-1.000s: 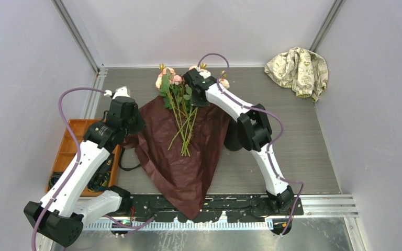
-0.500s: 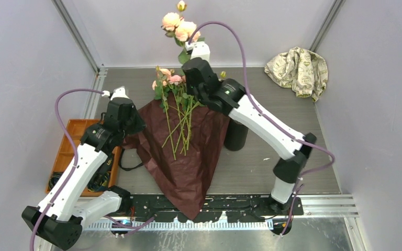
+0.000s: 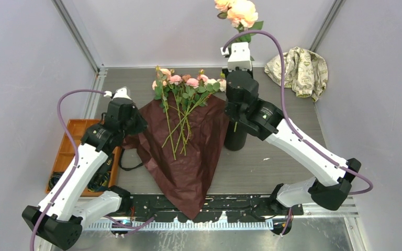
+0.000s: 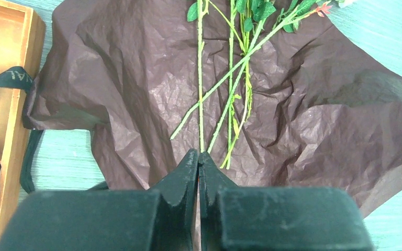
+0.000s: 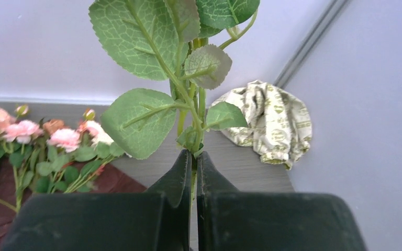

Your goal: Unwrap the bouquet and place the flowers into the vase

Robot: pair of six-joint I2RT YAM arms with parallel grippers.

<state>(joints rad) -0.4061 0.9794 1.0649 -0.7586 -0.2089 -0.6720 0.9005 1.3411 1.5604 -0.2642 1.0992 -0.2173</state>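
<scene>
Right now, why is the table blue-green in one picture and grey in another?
Left wrist view: a colour cast tints the table teal, and the left gripper's fingers near the lens look soft. Top view: it shows grey, evenly lit, with faint shadows. Right wrist view: the held flowers are sharp.

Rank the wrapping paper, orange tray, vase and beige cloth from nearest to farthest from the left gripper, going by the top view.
1. wrapping paper: just below the left gripper itself.
2. orange tray: just to the gripper's left.
3. vase: across the paper, to the right.
4. beige cloth: far right corner of the table.
</scene>
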